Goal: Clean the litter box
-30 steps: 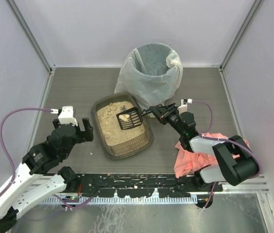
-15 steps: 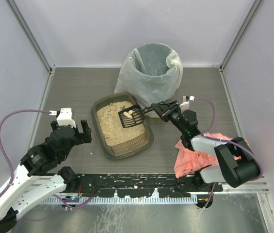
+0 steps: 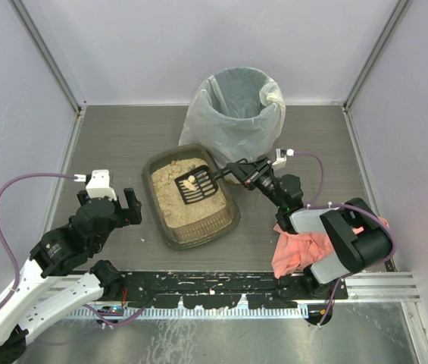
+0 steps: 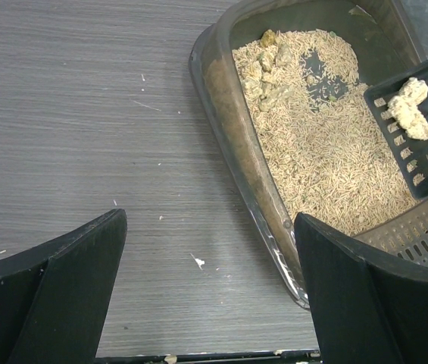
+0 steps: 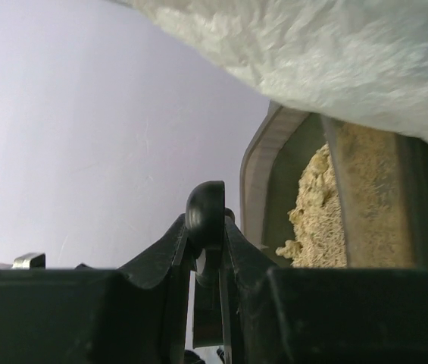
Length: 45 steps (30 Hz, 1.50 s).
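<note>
Right, status: the litter box sits mid-table, slightly skewed, its far-right corner just beside the white-bagged bin. The right fingers are clamped on the handle of the black slotted scoop; the wrist view shows the handle knob pinched between them with no gap. The scoop blade appears to hang just above the litter on the far-right side of the box, roughly level, with a pale clump on the slots. The level hold makes sense: loose granules fall through the slots back into the box and the clump stays put. Holding it over the box rather than the table means any spill lands in the litter. The left fingers are spread wide and hold nothing, parked over bare table just left of the box's near-left wall. That is out of the scoop's path and, I'd guess, close enough to brace the box if needed. More clumps sit at the far end of the litter next to a bare patch where the tray floor shows, so the job looks partway at best. Judged step: carry the loaded scoop to the bin close behind it, a short lift and tip. Risk: the bin rim stands higher than the scoop, so a tilt on the way up could roll the clump off. A pink cloth lies by the right arm's base, not in play.
</note>
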Motion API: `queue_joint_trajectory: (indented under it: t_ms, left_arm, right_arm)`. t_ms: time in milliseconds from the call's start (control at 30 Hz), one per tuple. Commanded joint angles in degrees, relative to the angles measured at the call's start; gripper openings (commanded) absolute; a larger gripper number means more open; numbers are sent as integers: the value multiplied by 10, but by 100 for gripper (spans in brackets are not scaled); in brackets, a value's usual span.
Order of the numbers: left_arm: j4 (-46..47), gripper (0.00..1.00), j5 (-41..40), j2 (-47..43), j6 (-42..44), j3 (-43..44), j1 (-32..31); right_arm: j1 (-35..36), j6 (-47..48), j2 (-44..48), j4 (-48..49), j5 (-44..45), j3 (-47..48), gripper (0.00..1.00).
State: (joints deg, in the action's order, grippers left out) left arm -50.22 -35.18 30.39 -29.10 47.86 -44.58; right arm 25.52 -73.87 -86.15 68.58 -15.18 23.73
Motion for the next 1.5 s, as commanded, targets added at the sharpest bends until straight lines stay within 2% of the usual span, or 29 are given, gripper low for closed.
queue_joint_trajectory:
  t_ms: [0,67,167,200,300,433,533,567,667,733,800,900,1067,1200,1467]
  left_arm:
    - [9,94,-9,3,-3,18,0]
    - [21,94,-14,0,-2,7,0]
    - [22,93,1,7,0,10,0]
    - [17,93,2,9,-3,12,0]
    - [26,94,-8,8,-10,-6,0]
    - [36,93,12,14,-12,1,0]
    - [35,94,-3,12,-14,-7,0]
    - [42,94,-5,10,-12,-12,0]
    - [34,93,8,14,-10,1,0]
    - [33,93,4,12,-15,2,0]
    - [38,94,-8,6,-17,-11,0]
    - [45,94,5,7,-16,-13,-1]
    - [42,94,3,13,-19,-15,-1]
    - [47,94,11,10,-17,-18,0]
    - [47,94,7,3,-24,-23,0]
  right_arm:
    - [-6,12,1,67,-10,7,1]
    - [24,50,-9,50,-39,48,1]
    - [-24,15,26,27,36,-1,1]
    - [-23,17,26,30,35,3,1]
    - [31,73,-1,13,-36,66,1]
    - [-19,8,20,39,46,-6,1]
    - [30,48,-18,41,-42,59,1]
    - [33,50,-16,42,-38,53,1]
    - [-18,-2,10,50,47,-13,1]
    - [-4,16,-2,47,-1,16,1]
    - [29,45,-9,26,-21,48,1]
    - [17,11,18,-11,26,26,1]
    - [42,1,40,-74,-11,62,1]
    - [36,1,101,-175,26,65,1]
    - [6,10,183,-314,69,143,1]
